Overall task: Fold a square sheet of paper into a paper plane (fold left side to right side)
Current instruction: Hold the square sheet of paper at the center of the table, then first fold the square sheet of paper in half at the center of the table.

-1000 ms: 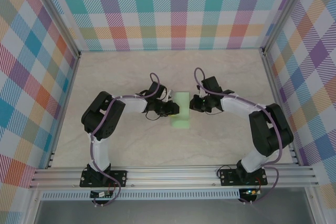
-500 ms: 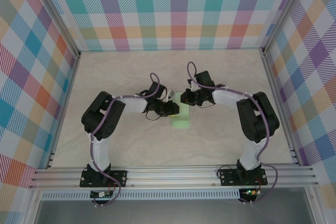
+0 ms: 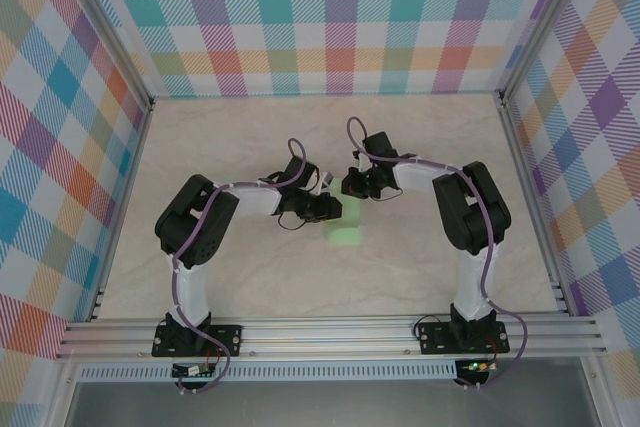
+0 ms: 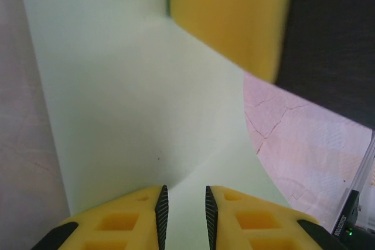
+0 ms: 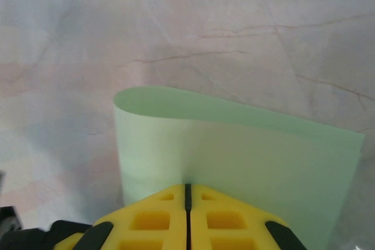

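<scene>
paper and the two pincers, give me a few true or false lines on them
1. The paper is folded over, its fold rounded, not pressed flat. True.
2. The right pincer stands wide open. False: its jaws are shut together, tips at the paper.
3. The paper is pink. False: it is pale green.
4. The left pincer shows a narrow gap between its jaws, over the paper. True.
5. The paper lies at the far edge of the table. False: it lies near the middle.
</scene>
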Robot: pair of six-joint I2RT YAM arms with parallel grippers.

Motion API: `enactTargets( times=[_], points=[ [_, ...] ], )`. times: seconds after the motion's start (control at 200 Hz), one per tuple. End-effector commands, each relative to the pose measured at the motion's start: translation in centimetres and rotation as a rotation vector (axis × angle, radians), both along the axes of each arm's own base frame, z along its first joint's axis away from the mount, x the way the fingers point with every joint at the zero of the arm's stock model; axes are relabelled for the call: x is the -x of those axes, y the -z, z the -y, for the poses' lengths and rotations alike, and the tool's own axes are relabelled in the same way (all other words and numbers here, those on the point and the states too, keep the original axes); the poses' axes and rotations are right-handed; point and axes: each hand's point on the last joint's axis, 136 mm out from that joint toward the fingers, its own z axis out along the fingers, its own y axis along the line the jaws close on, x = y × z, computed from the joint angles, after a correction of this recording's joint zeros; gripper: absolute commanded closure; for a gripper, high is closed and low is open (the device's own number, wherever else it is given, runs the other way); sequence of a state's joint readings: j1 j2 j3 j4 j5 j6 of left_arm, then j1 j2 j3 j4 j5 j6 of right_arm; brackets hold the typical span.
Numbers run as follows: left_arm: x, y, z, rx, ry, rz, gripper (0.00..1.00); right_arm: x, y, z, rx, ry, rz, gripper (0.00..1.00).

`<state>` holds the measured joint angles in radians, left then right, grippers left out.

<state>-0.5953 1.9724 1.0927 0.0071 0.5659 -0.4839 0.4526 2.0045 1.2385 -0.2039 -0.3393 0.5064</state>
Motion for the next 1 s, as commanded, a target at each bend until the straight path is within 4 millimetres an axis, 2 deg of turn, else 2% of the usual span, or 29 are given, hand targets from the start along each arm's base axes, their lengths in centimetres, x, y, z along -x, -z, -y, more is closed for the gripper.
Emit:
enactTargets(
  times=[0.0, 0.315, 0.595, 0.995],
  points=[
    [3.8, 3.7, -1.4, -0.114, 0.036, -0.121, 0.74, 0.0, 1.0, 0.2, 0.043, -0.019, -0.014, 0.92],
    [4.8, 3.1, -1.1, -0.094, 0.079, -0.107, 0.73, 0.4, 2.7, 1.3, 0.118, -0.008, -0.067, 0.93],
    [7.6, 2.0, -1.2, -0.084, 0.167, -0.083, 0.73, 0.8, 3.4, 1.8, 0.149, -0.001, -0.100, 0.93],
    [12.5, 2.4, -1.1, -0.102, 0.262, -0.102, 0.73, 0.9, 3.7, 2.0, 0.166, 0.005, -0.112, 0.93]
  ],
)
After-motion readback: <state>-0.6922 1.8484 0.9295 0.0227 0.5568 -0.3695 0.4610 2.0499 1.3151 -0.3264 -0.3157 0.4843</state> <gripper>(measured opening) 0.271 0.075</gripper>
